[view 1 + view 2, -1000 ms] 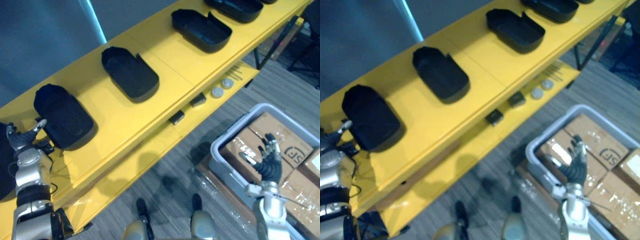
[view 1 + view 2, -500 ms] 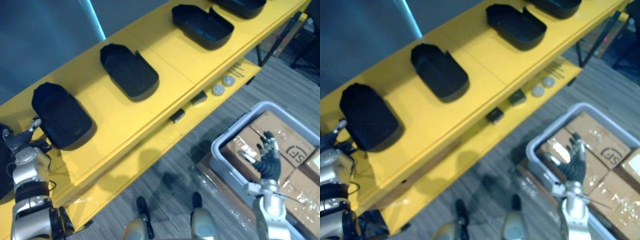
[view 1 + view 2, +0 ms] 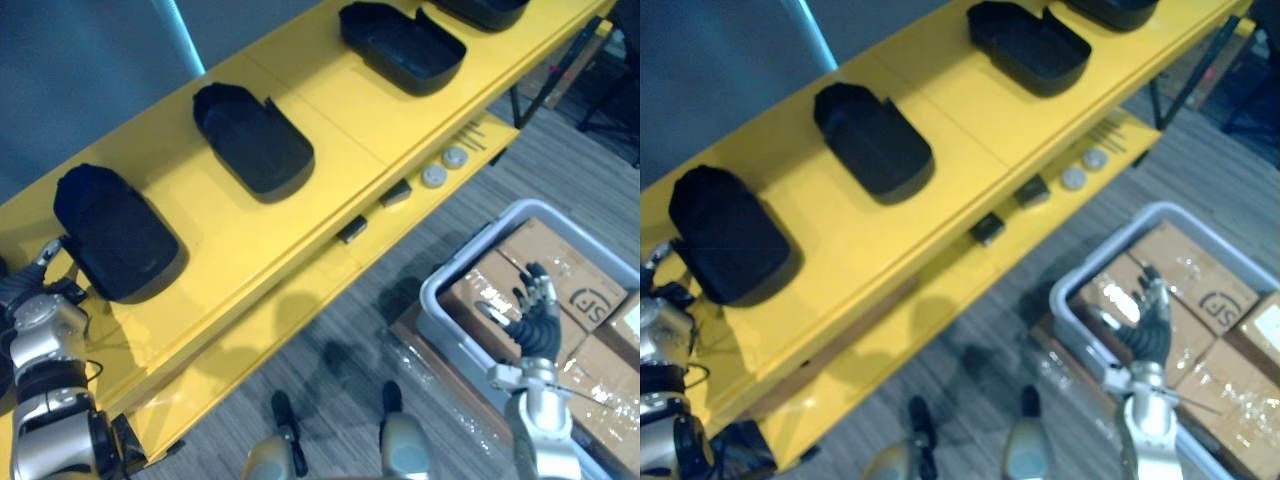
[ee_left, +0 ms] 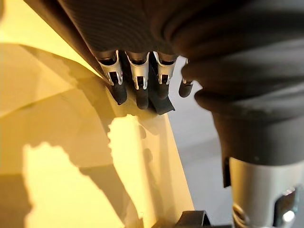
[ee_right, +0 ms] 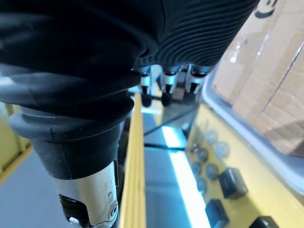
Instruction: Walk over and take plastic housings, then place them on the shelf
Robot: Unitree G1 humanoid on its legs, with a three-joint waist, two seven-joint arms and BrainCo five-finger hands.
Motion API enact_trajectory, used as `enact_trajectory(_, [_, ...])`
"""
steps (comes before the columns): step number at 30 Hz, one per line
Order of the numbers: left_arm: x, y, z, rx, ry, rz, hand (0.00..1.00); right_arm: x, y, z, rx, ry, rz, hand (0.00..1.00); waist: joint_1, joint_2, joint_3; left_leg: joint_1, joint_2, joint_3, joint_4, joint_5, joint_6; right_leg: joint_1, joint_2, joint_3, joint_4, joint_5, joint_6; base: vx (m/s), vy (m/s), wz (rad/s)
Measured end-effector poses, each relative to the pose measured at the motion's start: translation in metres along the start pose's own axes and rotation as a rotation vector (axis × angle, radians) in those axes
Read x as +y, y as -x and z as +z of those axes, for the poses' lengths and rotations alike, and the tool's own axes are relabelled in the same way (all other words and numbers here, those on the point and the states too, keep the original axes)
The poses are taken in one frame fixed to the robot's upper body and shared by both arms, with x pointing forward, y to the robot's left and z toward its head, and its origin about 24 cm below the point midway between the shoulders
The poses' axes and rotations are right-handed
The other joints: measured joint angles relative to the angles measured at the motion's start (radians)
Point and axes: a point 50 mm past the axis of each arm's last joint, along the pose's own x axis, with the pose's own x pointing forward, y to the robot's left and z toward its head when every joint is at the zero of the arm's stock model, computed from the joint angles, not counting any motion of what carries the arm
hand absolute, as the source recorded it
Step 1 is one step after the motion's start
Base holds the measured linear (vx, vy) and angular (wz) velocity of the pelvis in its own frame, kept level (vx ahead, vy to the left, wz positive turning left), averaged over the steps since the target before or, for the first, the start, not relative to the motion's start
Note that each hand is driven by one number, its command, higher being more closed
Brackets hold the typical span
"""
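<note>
Several black plastic housings lie in a row on the top of the yellow shelf (image 3: 330,120): one at the left end (image 3: 115,232), one in the middle (image 3: 252,138), one further right (image 3: 400,45). My left hand (image 3: 35,300) hangs at the shelf's left end, just beside the leftmost housing and apart from it, fingers (image 4: 137,90) relaxed and holding nothing. My right hand (image 3: 532,322) is raised at the lower right over a grey bin, open and empty.
The grey bin (image 3: 447,290) on the floor holds cardboard boxes (image 3: 560,270). On the lower yellow shelf lie two small black blocks (image 3: 352,232) and two round silver discs (image 3: 433,177). A dark stand leg (image 3: 540,85) is at the far right.
My left hand has drawn back a little, down and away from the leftmost housing. The view has shifted slightly. My right hand has stayed put.
</note>
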Motion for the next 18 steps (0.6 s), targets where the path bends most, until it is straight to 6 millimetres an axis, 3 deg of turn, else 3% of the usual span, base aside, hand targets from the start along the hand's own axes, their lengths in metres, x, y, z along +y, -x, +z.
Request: enact_trajectory(18, [0.0068,-0.0027,0.0032,-0.017,0.016,0.041,0.00,-0.0002,-0.0015,-0.0005,0.004,-0.011,0.019,0.00,-0.003,-0.007,0.004,0.000,0.000,0.009,0.000,0.000,0.000,-0.010,0.000,0.008,0.008,-0.002,0.000,0.00,0.000,-0.01])
